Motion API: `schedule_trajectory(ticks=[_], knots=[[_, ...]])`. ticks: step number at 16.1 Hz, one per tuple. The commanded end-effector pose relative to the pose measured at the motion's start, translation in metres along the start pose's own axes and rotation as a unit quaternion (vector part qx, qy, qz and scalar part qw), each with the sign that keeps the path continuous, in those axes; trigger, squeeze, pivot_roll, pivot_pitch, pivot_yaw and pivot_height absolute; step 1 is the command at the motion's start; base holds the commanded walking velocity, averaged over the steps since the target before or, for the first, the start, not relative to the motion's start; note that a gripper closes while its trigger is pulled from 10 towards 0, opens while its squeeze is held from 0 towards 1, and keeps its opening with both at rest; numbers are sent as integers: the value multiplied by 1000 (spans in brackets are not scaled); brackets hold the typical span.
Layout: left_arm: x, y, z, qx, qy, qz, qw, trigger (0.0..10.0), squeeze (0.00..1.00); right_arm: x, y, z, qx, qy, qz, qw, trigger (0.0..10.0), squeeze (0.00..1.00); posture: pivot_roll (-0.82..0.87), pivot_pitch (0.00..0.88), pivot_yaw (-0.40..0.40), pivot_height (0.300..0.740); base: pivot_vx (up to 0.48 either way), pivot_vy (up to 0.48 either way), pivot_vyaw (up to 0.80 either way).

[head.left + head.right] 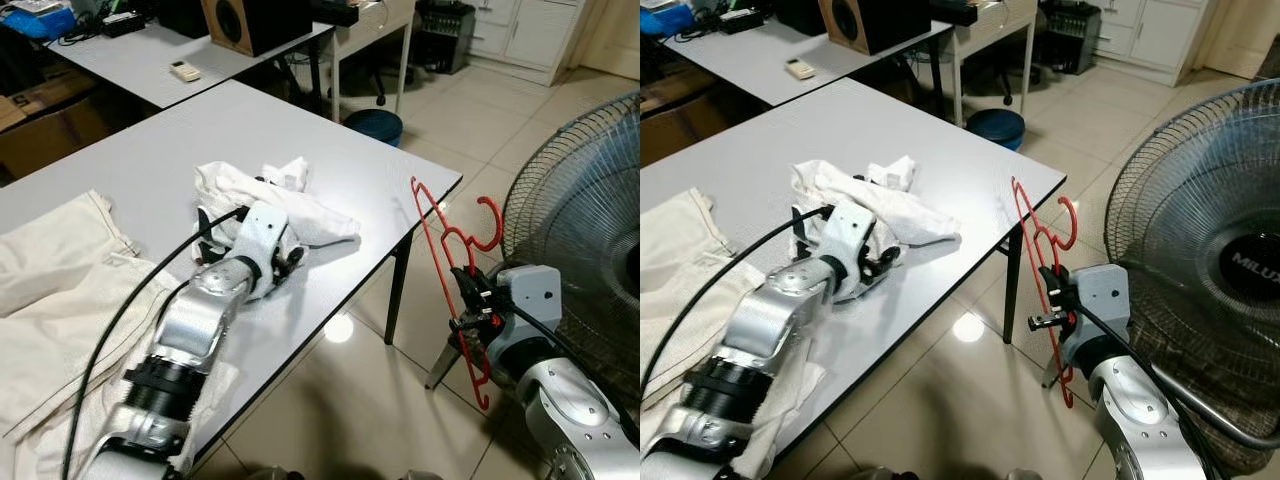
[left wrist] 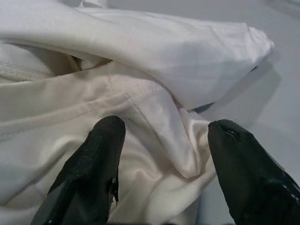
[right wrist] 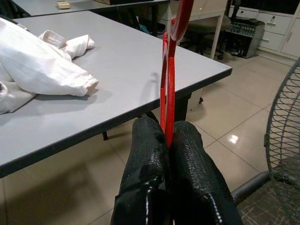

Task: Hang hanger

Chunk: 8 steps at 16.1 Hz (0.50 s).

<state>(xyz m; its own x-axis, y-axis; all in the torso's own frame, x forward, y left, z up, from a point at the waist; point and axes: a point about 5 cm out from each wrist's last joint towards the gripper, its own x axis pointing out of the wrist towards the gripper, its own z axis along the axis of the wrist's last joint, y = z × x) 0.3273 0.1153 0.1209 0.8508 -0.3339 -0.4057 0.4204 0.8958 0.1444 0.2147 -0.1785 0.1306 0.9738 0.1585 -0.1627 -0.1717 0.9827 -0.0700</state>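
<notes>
The right hand gripped a red hanger, its two black fingers pinched tight on the thin plastic frame, and held it upright in the air just off the corner of the grey tabletop, above the tiled floor. The hook pointed up and away from the robot, toward a large standing fan beside the arm. Across the tabletop, the left hand rested at the edge of a crumpled white shirt, its fingers spread apart with folds of cloth lying between them and nothing yet clamped. More pale fabric lay heaped on the near side of the tabletop, under the left arm.

The work appeared to stand at an early step: hanger secured in one hand, garment being approached by the other, and the two still well apart. The next move would likely call for the left hand to close on the shirt, ideally near the collar or a shoulder, and lift an opening clear so the right hand could bring the hanger across and feed one end inside. Where the hanger was finally to be hung could not be made out.
</notes>
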Motion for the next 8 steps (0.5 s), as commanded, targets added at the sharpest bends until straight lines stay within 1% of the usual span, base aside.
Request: schedule_trajectory(ticks=[1, 2, 4, 6, 8], knots=[[2, 4, 4, -6, -6, 10, 1000, 510, 0, -1, 0, 3, -2, -6, -4, 1000, 10000, 0, -240, 31, 125, 740, 0, 0, 0], [4, 2, 3, -13, -7, 12, 1000, 0, 0, -1, 0, 3, -2, -6, -4, 1000, 10000, 0, -240, 31, 125, 740, 0, 0, 0], [7, 2, 2, -14, -7, 18, 1000, 0, 0, -1, 0, 3, -2, -6, -6, 1000, 10000, 0, -246, 30, 132, 740, 0, 0, 0], [11, 8, 0, 0, -8, 34, 999, 0, 0, -2, 0, 3, -1, -8, -8, 1000, 10000, 0, -253, 21, 138, 740, 0, 0, 0], [12, 12, 0, 8, -12, 37, 999, 0, 0, -1, 0, 3, -1, -9, -10, 1000, 10000, 0, -254, 17, 140, 740, 0, 0, 0]])
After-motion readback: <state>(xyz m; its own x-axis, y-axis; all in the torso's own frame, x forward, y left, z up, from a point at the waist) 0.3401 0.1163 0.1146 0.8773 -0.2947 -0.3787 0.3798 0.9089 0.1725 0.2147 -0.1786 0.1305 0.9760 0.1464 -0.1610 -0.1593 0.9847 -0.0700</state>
